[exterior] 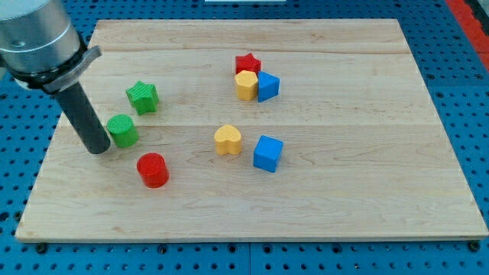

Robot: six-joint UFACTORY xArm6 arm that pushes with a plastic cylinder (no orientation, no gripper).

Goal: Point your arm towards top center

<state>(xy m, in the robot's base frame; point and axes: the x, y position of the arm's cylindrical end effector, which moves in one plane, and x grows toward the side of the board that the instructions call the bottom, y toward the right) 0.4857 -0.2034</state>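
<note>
My dark rod comes down from the view's top left, and my tip rests on the wooden board at its left side. The tip is just left of a green cylinder, touching or nearly touching it. A green star lies above that cylinder. A red cylinder lies below and right of the tip. Near the top centre a red star, a yellow block and a blue block sit clustered together.
A yellow heart-shaped block and a blue cube lie near the board's middle. The board sits on a blue perforated surface.
</note>
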